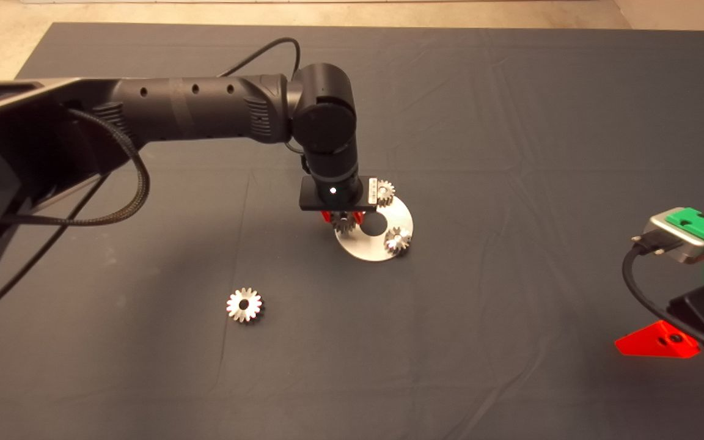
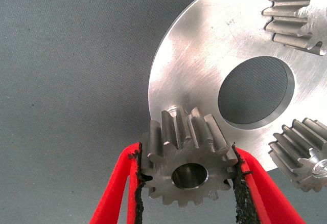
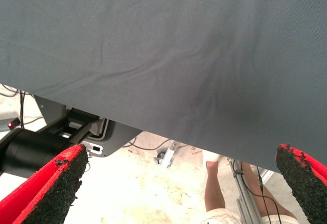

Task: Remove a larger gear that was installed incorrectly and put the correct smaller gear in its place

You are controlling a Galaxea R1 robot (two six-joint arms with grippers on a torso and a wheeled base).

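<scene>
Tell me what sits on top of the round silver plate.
On the round silver plate: two small grey gears; the smaller gear is still held by the left gripper above the plate's edge. Any peg beneath is hidden.

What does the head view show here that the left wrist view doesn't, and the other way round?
Only the head view shows the larger gear lying alone on the mat, off the round plate, and the parked right gripper at the lower right edge.

Only the left wrist view shows close up the left gripper with its jaws shut on the smaller gear, at the plate's edge.

Both show the round steel plate with its centre hole and two other small gears on it.
</scene>
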